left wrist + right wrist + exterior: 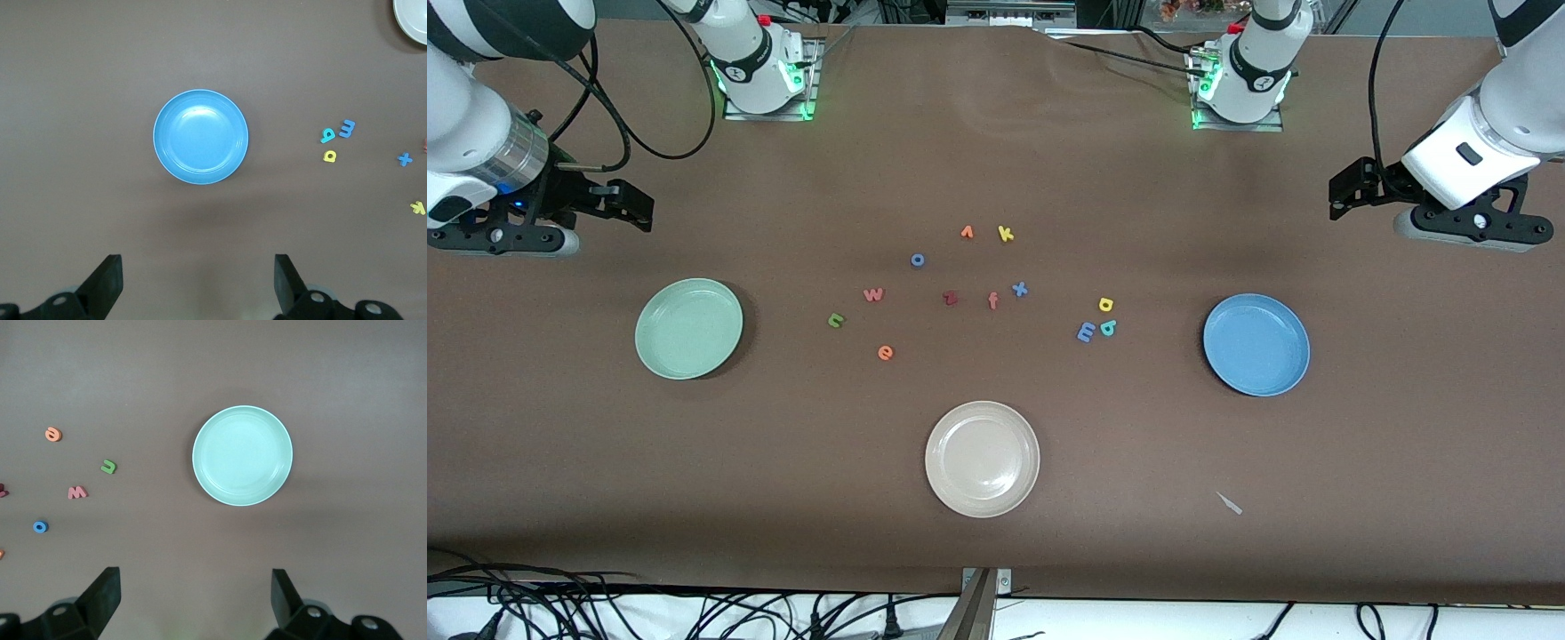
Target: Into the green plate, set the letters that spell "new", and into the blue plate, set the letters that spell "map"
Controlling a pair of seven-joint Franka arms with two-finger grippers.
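The green plate [688,328] [242,455] lies toward the right arm's end of the table, the blue plate [1256,344] [200,137] toward the left arm's end. Both are empty. Between them lie the green n [835,320] [108,467], salmon w [873,294] [77,493] and orange e [885,353] [53,435]. The periwinkle m [1086,332] [347,128], teal p [1108,327] [327,136] and yellow a [1106,305] [329,156] cluster beside the blue plate. My right gripper [636,206] [195,597] hangs open high near the green plate. My left gripper [1343,191] [198,280] hangs open high near the blue plate.
A beige-white plate [982,458] sits nearest the front camera. Other loose letters lie mid-table: dark red z [950,298], salmon f [992,300], blue x [1019,289], blue o [917,260], yellow k [1006,234] and an orange one [967,232]. A small white scrap [1230,503] lies near the front edge.
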